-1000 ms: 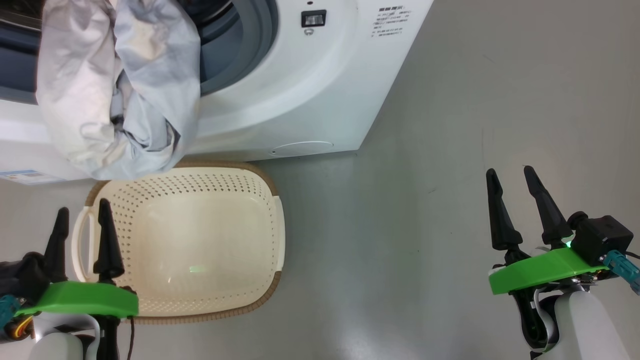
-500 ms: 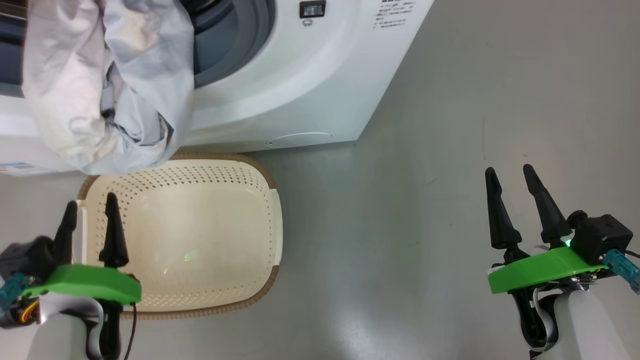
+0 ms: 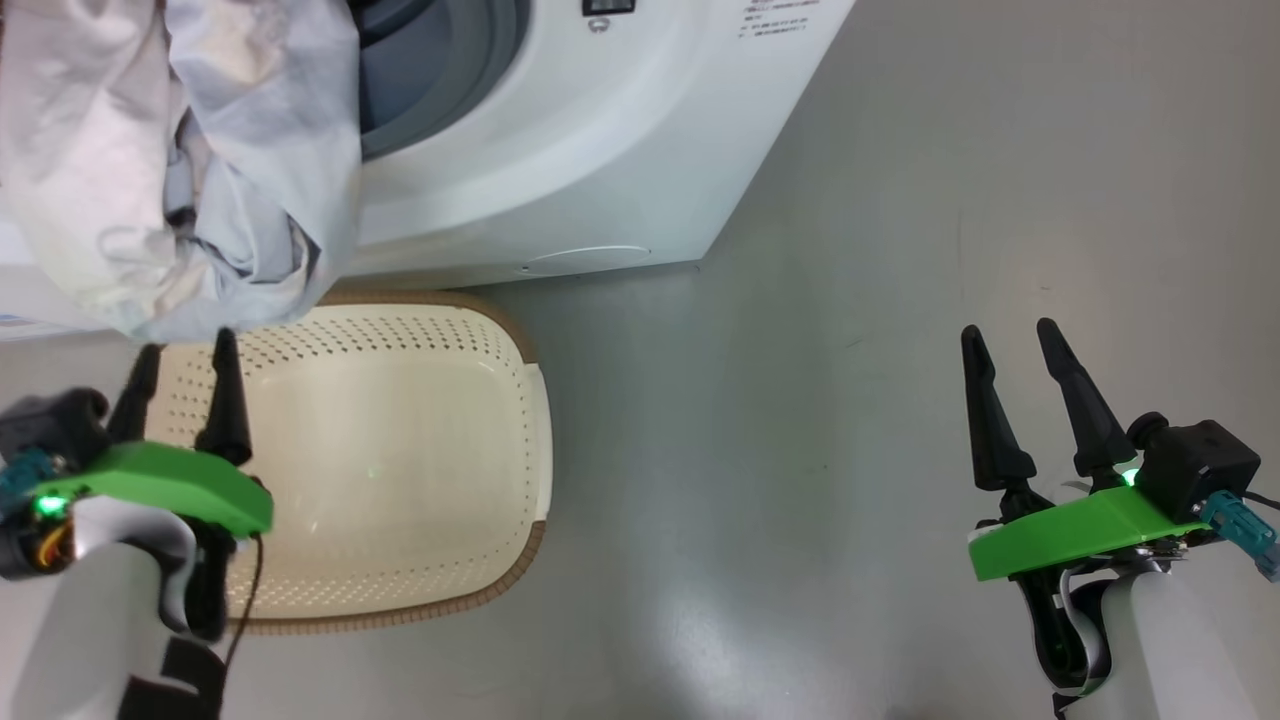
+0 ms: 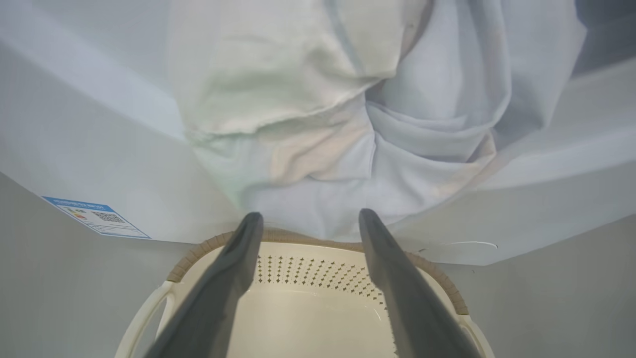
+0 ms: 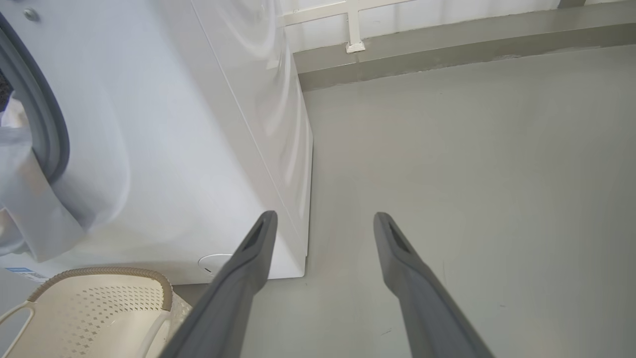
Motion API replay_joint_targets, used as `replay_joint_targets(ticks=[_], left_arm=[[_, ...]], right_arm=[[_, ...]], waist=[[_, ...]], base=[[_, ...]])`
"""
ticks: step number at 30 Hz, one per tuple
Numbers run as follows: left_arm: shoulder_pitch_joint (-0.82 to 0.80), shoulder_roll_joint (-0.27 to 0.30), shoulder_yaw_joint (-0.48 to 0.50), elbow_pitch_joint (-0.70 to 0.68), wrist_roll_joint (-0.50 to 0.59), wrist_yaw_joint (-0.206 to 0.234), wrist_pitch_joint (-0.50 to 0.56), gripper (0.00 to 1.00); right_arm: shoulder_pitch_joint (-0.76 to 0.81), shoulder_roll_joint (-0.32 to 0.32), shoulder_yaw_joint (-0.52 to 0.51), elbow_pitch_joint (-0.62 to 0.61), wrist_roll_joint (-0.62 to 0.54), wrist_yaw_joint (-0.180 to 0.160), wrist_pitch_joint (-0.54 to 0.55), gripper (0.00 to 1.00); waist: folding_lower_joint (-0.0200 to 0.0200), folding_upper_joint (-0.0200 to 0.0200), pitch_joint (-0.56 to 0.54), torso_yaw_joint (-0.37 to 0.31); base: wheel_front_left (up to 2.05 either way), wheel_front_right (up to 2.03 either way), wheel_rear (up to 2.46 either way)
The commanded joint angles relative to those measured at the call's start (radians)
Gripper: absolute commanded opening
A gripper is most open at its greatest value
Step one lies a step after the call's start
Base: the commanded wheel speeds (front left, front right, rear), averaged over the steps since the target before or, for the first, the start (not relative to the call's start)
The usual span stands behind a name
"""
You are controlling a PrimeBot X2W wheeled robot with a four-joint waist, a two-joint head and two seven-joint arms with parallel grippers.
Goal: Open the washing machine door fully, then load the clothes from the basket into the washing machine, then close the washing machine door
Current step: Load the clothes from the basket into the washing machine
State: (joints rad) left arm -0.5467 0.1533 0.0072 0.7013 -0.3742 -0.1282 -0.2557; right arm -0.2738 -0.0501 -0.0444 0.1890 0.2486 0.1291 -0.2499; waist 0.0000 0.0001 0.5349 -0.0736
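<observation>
Grey-white clothes (image 3: 180, 160) are draped out of the washing machine (image 3: 560, 150) opening, hung over the basket (image 3: 530, 430) on the floor (image 3: 800, 300). Left gripper (image 3: 187, 345) is held wide just below the cloth. Right gripper (image 3: 1008, 328) is held wide too, well apart, w/ nothing gripped.

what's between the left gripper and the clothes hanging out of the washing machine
Nothing visible. The open left gripper sits over the basket, aimed straight at the lower edge of the clothes draped from the washing machine opening.
</observation>
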Motion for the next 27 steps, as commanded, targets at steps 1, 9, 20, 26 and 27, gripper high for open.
replay_joint_targets(ticks=[1, 9, 20, 26, 27], left_arm=[[-0.026, 0.050, 0.034, 0.015, -0.010, -0.002, -0.006, 1.00], [-0.136, 0.083, 0.091, 0.151, -0.034, -0.002, -0.006, 1.00], [-0.175, 0.111, -0.070, 0.161, -0.117, -0.002, -0.006, 1.00], [-0.175, 0.126, -0.153, 0.110, -0.196, -0.002, -0.006, 0.27], [-0.173, 0.133, -0.191, 0.079, -0.231, -0.002, -0.006, 0.00]], right_arm=[[-0.005, 0.000, 0.027, -0.024, 0.003, 0.002, -0.012, 1.00], [-0.010, 0.000, 0.033, -0.026, 0.003, 0.002, -0.012, 1.00], [-0.015, 0.000, 0.042, -0.031, 0.006, 0.002, -0.012, 1.00], [-0.018, 0.000, 0.039, -0.034, 0.007, 0.002, -0.012, 1.00], [-0.018, 0.000, 0.037, -0.036, 0.006, 0.002, -0.012, 1.00]], waist=[[0.0000, -0.0001, 0.006, -0.005], [0.0000, -0.0001, 0.021, -0.018], [0.0000, -0.0001, 0.032, -0.029], [0.0000, -0.0001, 0.037, -0.030], [0.0000, -0.0001, 0.038, -0.030]], base=[[0.00, 0.00, 0.00], [0.00, 0.00, 0.00], [0.00, 0.00, 0.00], [0.00, 0.00, 0.00], [0.00, 0.00, 0.00]])
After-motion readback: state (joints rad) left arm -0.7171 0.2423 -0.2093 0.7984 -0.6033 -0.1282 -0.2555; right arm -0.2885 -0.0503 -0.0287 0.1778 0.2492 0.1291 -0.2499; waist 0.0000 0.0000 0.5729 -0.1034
